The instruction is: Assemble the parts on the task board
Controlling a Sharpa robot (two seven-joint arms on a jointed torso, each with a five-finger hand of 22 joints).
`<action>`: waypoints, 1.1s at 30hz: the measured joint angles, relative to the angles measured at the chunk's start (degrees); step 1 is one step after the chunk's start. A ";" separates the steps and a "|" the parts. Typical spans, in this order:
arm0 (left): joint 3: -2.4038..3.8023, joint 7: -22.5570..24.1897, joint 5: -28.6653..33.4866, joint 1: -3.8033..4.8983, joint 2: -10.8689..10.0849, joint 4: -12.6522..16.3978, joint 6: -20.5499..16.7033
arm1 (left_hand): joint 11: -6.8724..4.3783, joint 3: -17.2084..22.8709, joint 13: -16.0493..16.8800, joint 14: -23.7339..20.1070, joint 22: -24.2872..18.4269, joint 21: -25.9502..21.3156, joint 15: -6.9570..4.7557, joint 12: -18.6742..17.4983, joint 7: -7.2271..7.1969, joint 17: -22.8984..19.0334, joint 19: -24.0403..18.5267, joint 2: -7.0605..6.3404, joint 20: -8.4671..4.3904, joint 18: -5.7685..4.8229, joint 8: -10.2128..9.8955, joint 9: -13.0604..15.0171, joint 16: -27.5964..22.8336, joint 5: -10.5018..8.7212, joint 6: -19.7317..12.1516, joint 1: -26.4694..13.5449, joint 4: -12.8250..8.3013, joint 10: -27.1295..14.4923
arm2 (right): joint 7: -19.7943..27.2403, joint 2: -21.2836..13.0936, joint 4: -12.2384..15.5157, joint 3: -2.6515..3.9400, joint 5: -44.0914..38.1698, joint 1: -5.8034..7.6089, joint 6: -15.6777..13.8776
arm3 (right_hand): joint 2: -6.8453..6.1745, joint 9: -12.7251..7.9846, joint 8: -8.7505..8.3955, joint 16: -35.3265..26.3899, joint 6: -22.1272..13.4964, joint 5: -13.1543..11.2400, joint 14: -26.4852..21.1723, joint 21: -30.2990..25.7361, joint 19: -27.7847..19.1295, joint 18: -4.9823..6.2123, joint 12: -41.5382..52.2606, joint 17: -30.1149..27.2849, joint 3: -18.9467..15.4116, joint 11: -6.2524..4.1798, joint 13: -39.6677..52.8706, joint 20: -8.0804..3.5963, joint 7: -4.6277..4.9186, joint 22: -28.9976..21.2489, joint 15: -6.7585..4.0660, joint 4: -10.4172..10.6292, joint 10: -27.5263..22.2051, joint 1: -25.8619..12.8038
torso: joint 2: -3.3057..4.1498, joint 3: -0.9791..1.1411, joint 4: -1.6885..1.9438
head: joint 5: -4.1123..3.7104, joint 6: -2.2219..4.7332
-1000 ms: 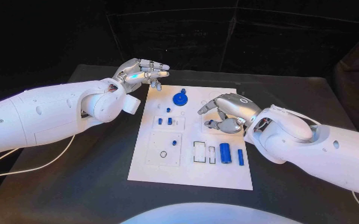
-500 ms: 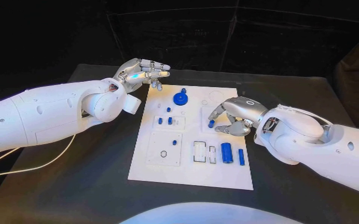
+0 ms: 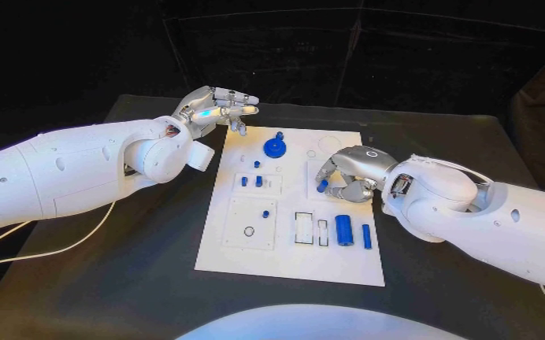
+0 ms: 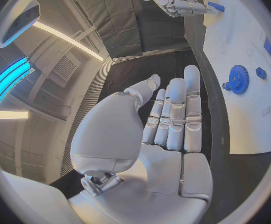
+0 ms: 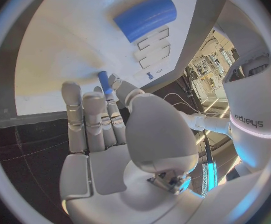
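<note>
Black table point(image 3: 136, 293) underneath it all, matte and dark, its far edge running across below a black curtain backdrop point(image 3: 341, 49) that hangs in vertical panels. Over in the left wrist view, a pale ceiling with long light strips point(image 4: 67, 40) and a glowing blue-white panel point(image 4: 8, 79). In the right wrist view, a bright cluttered room point(image 5: 213, 67) past the table's edge, details too small to make out.

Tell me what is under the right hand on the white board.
Under the right hand, a small blue peg shows at its fingertips, above the white task board. The hand covers the board below it, so any slot there cannot be seen.
</note>
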 measured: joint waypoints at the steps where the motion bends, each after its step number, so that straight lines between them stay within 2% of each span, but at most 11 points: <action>1: 0.00 0.00 0.00 0.00 0.00 0.01 0.01 | 0.00 0.00 0.00 0.00 0.00 0.00 0.00 0.00 0.00 0.00 0.00 0.00 0.00 -0.01 0.00 0.00 0.00 0.00 0.00 0.00 0.00 0.00 | -0.05 0.12 -0.10 0.00 -0.07 0.00 0.02 | 0.08 0.00 0.00 0.00 0.00 0.00 0.00 0.00 0.00 0.00 0.00 0.00 0.00 0.00 -0.03 0.00 0.00 0.00 0.00 0.00 0.00 0.06 | 0.00 0.00 -0.01 | 0.00 -0.02; 10: 0.00 -0.05 0.00 0.00 -0.16 0.06 0.07 | 0.00 0.00 -0.05 0.00 0.01 0.00 0.00 0.00 0.00 0.00 0.00 0.00 0.00 0.00 0.00 0.00 0.00 0.00 0.00 0.00 0.00 0.00 | -0.26 0.93 -0.70 0.00 -0.74 -0.01 -0.04 | 1.08 0.18 0.25 0.38 1.21 0.00 0.33 0.73 1.31 -0.01 0.78 0.57 1.30 -0.23 -0.03 -0.17 -0.16 1.35 -0.33 0.33 2.14 -0.05 | -0.03 0.02 -0.01 | -0.01 -0.17; 18: 0.00 -0.10 0.00 0.01 -0.17 0.12 0.13 | 0.00 0.00 -0.04 0.00 -0.09 0.00 0.00 0.00 0.00 -0.12 0.00 0.00 0.00 0.00 0.00 0.00 0.00 0.00 0.00 0.00 0.00 0.00 | -0.53 1.48 -1.18 0.04 -1.28 0.03 0.24 | 1.74 0.82 1.79 2.88 5.12 -0.02 1.42 2.93 3.72 0.01 2.36 3.11 2.70 -1.43 0.42 -1.05 -0.74 5.38 -1.42 0.13 8.23 0.53 | -0.05 0.01 -0.01 | 0.02 -0.35; 22: 0.00 -0.12 0.00 0.01 -0.18 0.14 0.15 | 0.00 0.00 -0.04 0.00 -0.09 0.00 0.00 0.00 0.00 -0.12 0.00 0.00 0.00 0.00 0.00 0.00 0.00 0.00 0.00 0.00 0.00 0.00 | -0.83 1.67 -1.35 0.12 -1.79 0.10 0.59 | 1.96 0.87 2.22 3.20 6.17 -0.16 1.22 3.29 4.11 0.00 2.63 3.55 3.05 -1.96 0.70 -1.45 -1.01 6.28 -1.63 -0.22 9.54 0.75 | -0.06 0.01 -0.02 | -0.03 -0.45; 33: 0.00 -0.20 0.00 0.01 -0.28 0.22 0.18 | 0.00 0.00 -0.04 0.00 -0.08 0.00 0.00 0.00 0.00 -0.11 0.00 0.00 0.00 0.00 0.00 0.00 0.00 0.00 0.00 0.00 0.00 0.00 | -1.33 1.64 -0.56 0.03 -2.90 0.02 -0.10 | 2.49 1.04 2.30 3.79 6.66 0.00 1.22 4.00 4.62 0.00 2.60 3.97 3.45 -1.76 0.78 -1.53 -1.10 7.29 -1.63 -0.65 9.74 1.29 | -0.07 0.01 -0.02 | -0.03 -0.71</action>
